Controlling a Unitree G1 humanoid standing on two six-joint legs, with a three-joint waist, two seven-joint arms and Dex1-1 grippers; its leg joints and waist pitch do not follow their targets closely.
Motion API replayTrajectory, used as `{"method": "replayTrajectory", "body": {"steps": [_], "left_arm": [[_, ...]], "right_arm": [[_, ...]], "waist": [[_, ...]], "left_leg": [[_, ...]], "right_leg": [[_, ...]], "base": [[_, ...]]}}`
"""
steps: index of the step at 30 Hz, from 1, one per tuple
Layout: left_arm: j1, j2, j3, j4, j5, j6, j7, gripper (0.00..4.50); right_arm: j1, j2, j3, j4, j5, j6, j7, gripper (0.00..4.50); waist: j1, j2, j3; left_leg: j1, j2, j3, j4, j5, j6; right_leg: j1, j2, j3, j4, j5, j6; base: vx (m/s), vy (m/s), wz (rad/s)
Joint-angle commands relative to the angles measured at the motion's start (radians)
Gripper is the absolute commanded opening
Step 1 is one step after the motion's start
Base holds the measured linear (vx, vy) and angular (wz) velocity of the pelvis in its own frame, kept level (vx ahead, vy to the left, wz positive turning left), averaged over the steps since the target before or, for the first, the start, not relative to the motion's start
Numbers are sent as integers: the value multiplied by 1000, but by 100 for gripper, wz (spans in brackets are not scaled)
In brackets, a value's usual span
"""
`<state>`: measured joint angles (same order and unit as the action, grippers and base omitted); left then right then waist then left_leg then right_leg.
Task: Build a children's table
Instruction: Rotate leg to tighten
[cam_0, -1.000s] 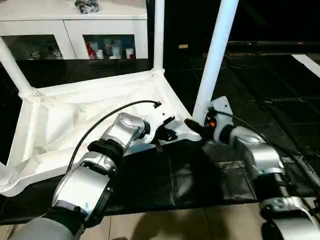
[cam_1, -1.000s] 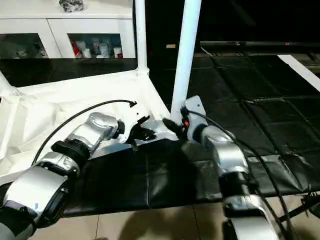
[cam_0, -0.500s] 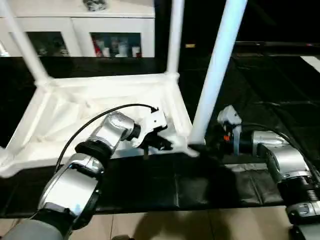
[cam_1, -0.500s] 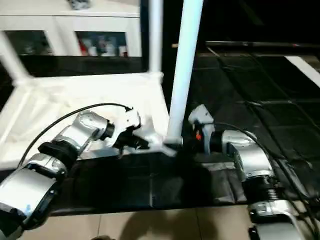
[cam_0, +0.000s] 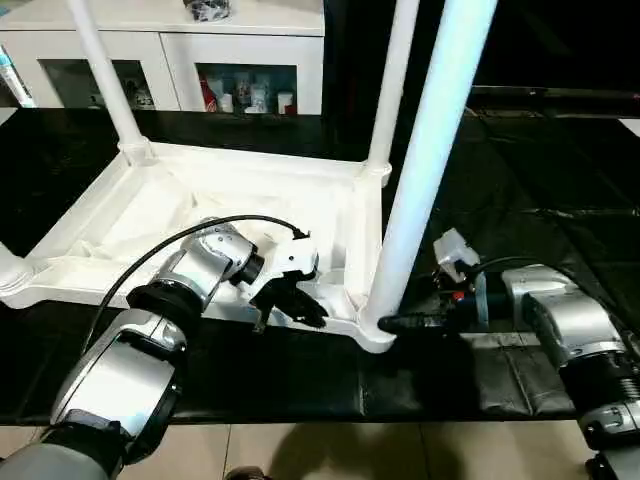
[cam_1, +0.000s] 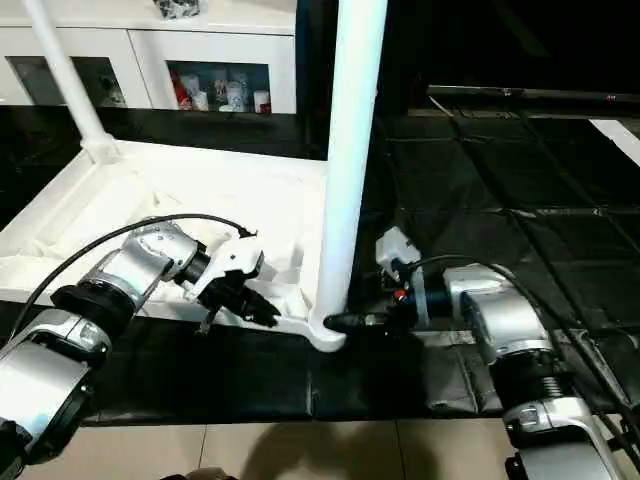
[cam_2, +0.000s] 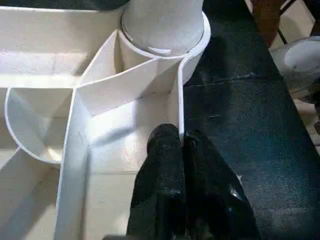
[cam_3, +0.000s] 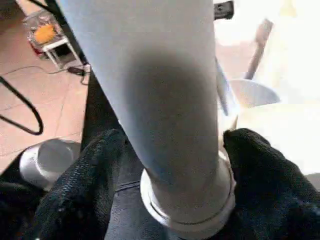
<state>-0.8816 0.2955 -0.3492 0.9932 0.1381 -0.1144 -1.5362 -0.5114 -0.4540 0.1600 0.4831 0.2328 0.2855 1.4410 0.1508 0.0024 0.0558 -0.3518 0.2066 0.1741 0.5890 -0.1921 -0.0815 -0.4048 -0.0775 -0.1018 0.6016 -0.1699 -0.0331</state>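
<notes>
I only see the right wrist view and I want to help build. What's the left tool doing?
Observer: The left tool is shut on the table top, on its near rim, beside the near leg in your view.
Operator: Are other legs in?
Observer: Yes. A far-left leg and a far-right leg stand upright in their corners.
Operator: What's behind the table?
Observer: A white cabinet with glass doors.

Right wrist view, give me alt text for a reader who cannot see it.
A long tapered round white plastic leg stands in a round corner socket, with the right gripper straddling its base, one black finger on each side.
</notes>
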Motion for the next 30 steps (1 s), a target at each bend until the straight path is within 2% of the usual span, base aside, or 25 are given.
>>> {"method": "replayTrajectory", "body": {"steps": [1,3,4,9,11,17,19,21,23,24,25,26,27,28,29,30], "left_arm": [[-6,-11,-20,-37,0,-20,-42,0],[-6,-11,-20,-39,-1,-20,-42,0],[-5,-11,-21,-40,-1,-19,-42,0],[-2,-7,-21,-46,-3,-14,-43,0],[-4,-7,-21,-42,-1,-14,-41,0],[-19,-29,3,-12,-6,36,29,0],[-26,-42,13,-4,-8,59,66,0],[-41,-69,30,20,-8,96,146,0],[-51,-89,43,33,-11,127,201,0],[-63,-117,63,49,-20,166,267,0],[-71,-134,75,59,-26,184,307,0],[-74,-141,81,62,-29,192,324,0],[-87,-165,97,78,-35,213,384,0],[-95,-182,107,87,-38,226,426,0],[-95,-182,107,87,-38,226,426,0],[-107,-203,123,100,-43,238,485,0]], "right_arm": [[-19,0,5,2,-1,-20,12,310],[-19,4,8,3,2,-19,19,299],[-19,6,9,2,4,-17,22,276],[-19,8,14,2,14,-10,34,252],[-20,8,16,5,17,-10,38,229],[-3,24,1,-16,31,8,4,211],[5,36,-8,-29,30,28,-39,211],[8,71,-20,-29,-3,49,-166,209],[9,97,-28,-28,-32,59,-265,207],[4,129,-32,-21,-78,79,-392,202],[-2,149,-38,-16,-97,102,-462,200],[-4,158,-40,-14,-105,112,-491,200],[-13,187,-50,-9,-119,136,-564,198],[-20,211,-63,-6,-120,156,-616,196],[-20,211,-63,-6,-120,156,-616,195],[-27,237,-76,-4,-119,172,-669,195]], "waist": [[-5,-6,-76],[-4,-6,-75],[-3,-5,-76],[-2,-4,-77],[-3,-5,-76],[-3,-2,-75],[-3,-1,-73],[-4,-1,-71],[-10,-3,-68],[-16,-4,-65],[-18,3,-64],[-21,-2,-65],[-23,-2,-66],[-34,-3,-68],[-38,-3,-68],[-43,-2,-70]], "left_leg": [[3,32,-3,-59,-117,75],[3,32,-2,-59,-122,74],[3,33,-3,-59,-119,72],[3,32,-2,-59,-117,74],[2,31,-3,-59,-121,72],[3,31,-2,-59,-123,69],[4,30,-3,-60,-136,63],[6,29,-3,-62,-148,48],[7,24,-5,-63,-176,31],[5,22,-6,-65,-178,18],[8,20,-8,-66,-189,9],[5,17,-8,-66,-186,9],[5,18,-9,-66,-180,8],[4,16,-8,-66,-174,12],[2,16,-9,-65,-171,13],[2,14,-8,-63,-161,18]], "right_leg": [[65,-78,54,-62,-163,-226],[65,-78,54,-63,-173,-222],[66,-78,55,-63,-172,-221],[65,-77,55,-62,-165,-221],[65,-77,54,-64,-177,-217],[65,-76,54,-65,-183,-215],[64,-76,54,-69,-210,-208],[62,-75,53,-73,-252,-192],[61,-75,49,-82,-332,-163],[60,-73,49,-85,-372,-141],[59,-77,48,-94,-419,-126],[63,-75,48,-95,-425,-119],[63,-76,48,-94,-422,-116],[62,-72,49,-93,-392,-121],[62,-72,49,-90,-381,-126],[62,-70,49,-91,-357,-132]], "base": [[0,0,0],[0,0,0],[0,0,0],[0,0,0],[0,0,0],[0,0,0],[0,0,0],[0,0,0],[0,0,0],[0,0,0],[0,0,0],[0,0,0],[0,0,0],[0,0,0],[0,0,0],[0,0,0]]}}
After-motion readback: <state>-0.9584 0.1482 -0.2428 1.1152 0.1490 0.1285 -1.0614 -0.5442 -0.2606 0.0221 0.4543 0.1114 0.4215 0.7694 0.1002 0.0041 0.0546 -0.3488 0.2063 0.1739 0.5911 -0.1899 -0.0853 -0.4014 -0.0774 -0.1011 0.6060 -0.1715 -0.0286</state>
